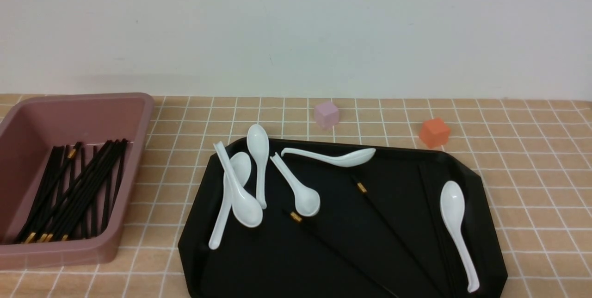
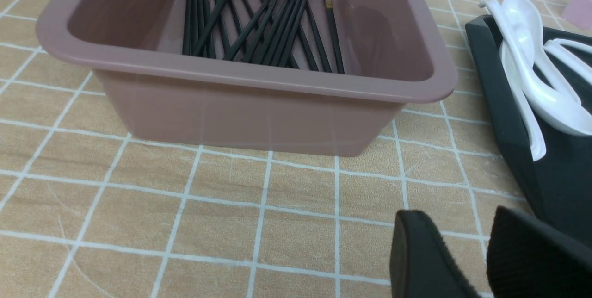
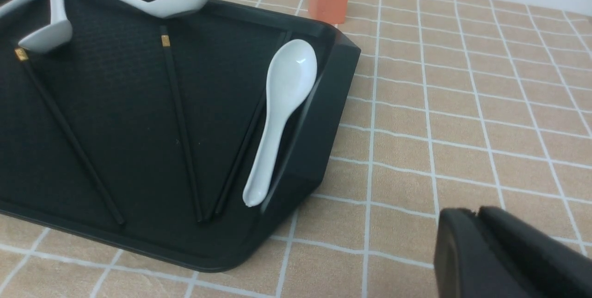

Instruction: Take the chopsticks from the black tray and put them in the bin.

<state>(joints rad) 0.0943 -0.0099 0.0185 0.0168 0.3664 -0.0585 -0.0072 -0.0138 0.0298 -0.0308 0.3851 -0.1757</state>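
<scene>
The black tray [image 1: 259, 265] lies in the middle of the tiled table. Three chopsticks [image 1: 361, 188] lie on it among white spoons; they also show in the right wrist view [image 3: 180, 122], one partly under a spoon. The mauve-pink bin [image 1: 138, 117] stands at the left and holds several chopsticks [image 1: 74, 187], which also show in the left wrist view [image 2: 273, 29]. My left gripper [image 2: 455, 218] is open and empty, low over the table between the bin [image 2: 259, 78] and the tray [image 2: 559, 182]. My right gripper [image 3: 476, 214] is shut and empty, over the table beside the tray's [image 3: 115, 103] right corner. Neither gripper shows in the front view.
Several white spoons [image 1: 259, 164] lie on the tray's left half, and one [image 1: 455, 224] lies along its right rim. A lilac cube [image 1: 326, 114] and an orange cube [image 1: 434, 132] stand behind the tray. A white wall closes the far side.
</scene>
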